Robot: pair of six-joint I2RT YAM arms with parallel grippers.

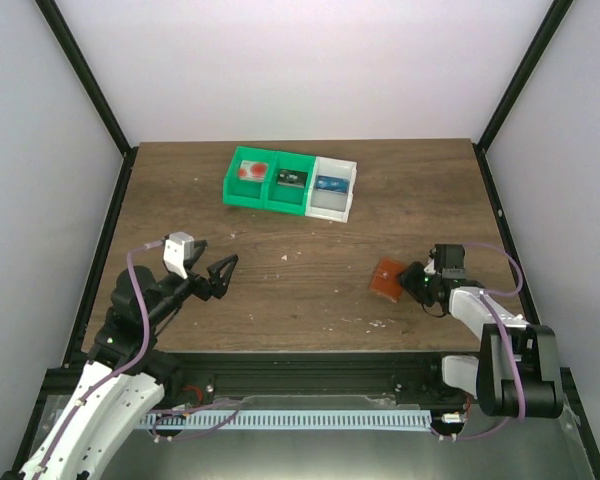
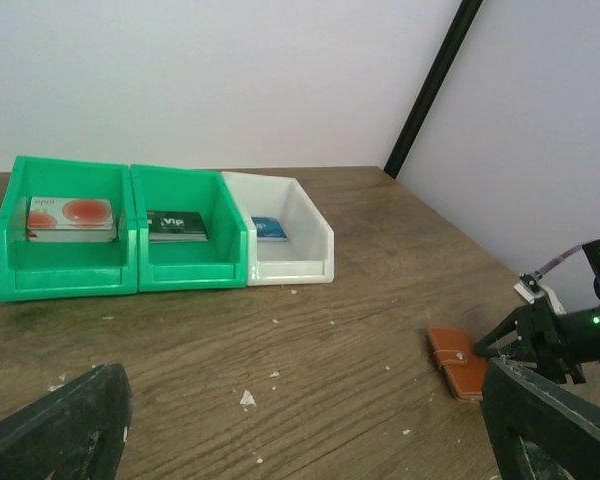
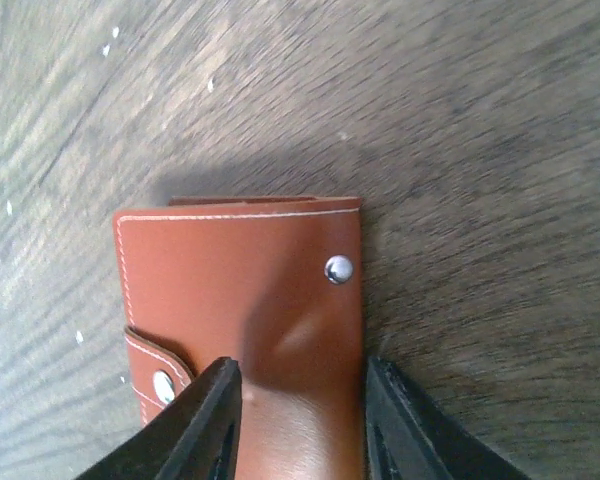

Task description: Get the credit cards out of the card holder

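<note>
Seeing holder shut, flat on table, right gripper low over one end, jaws partly apart; left gripper well aside, jaws wide open.

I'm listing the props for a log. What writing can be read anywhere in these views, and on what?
"Vip": on the dark card in the middle green bin.
On the white card with red circles in the left green bin: small print, too blurred to read.
On the blue card in the white bin: too small to read.
On the card holder: no writing, only metal snaps.
</note>
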